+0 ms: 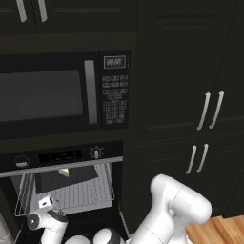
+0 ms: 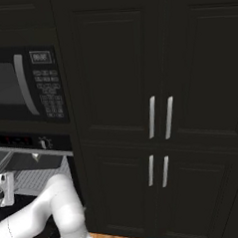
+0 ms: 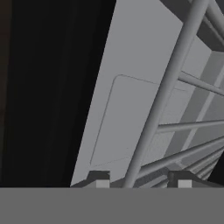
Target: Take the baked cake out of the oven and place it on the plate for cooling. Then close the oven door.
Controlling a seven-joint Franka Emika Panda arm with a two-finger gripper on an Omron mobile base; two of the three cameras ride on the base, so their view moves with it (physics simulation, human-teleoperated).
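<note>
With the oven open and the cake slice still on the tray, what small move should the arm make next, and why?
Probably hook the rack's front bar with the claw and draw it outward to bring the baked cake within reach. The slice sits on the dark tray at the back of the wire rack inside the oven, while the claw is low at the rack's front edge, holding nothing.

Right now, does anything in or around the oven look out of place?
Nothing looks spilled or damaged. The cake slice sits on the dark tray on the wire rack, which is still inside the oven.
</note>
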